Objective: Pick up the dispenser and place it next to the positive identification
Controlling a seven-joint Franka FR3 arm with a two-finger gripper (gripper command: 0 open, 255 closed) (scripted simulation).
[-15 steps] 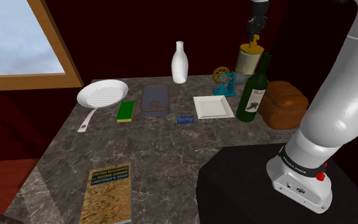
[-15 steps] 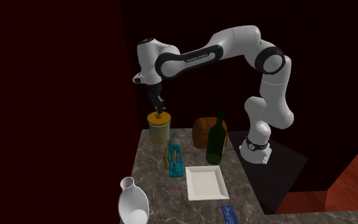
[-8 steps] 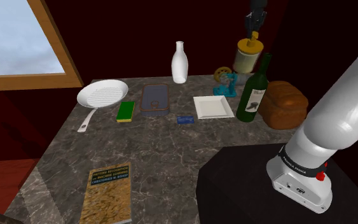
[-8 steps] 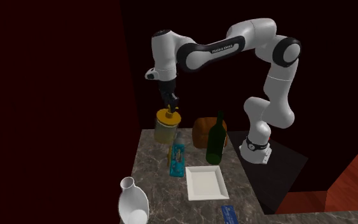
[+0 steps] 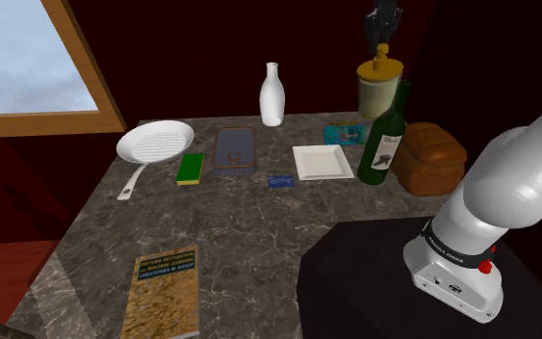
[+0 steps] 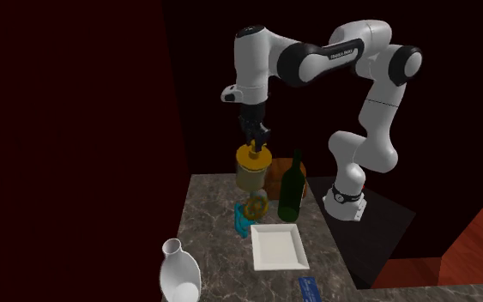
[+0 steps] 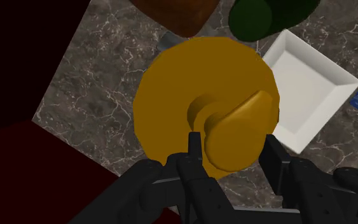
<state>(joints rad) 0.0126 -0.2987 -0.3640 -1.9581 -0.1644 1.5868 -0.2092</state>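
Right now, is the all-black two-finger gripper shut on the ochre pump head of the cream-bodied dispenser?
Yes: the gripper presses its fingers against both sides of the pump head of the dispenser.

Arched arm [image 6: 253,64] points its tool [image 6: 254,140] down, fingers [image 7: 194,153] clamped on the dispenser [image 7: 171,95].

The arm [image 6: 256,60] consists of smooth white rounded links separated by dark joint bands, one of which carries white lettering [image 6: 340,56]. The gripper [image 7: 233,147] is all black, with two blocky fingers [image 7: 195,156]. At the end farthest from the gripper, the white base [image 5: 451,279] bears a black ring [image 5: 449,247] and a small red mark [image 5: 491,267].
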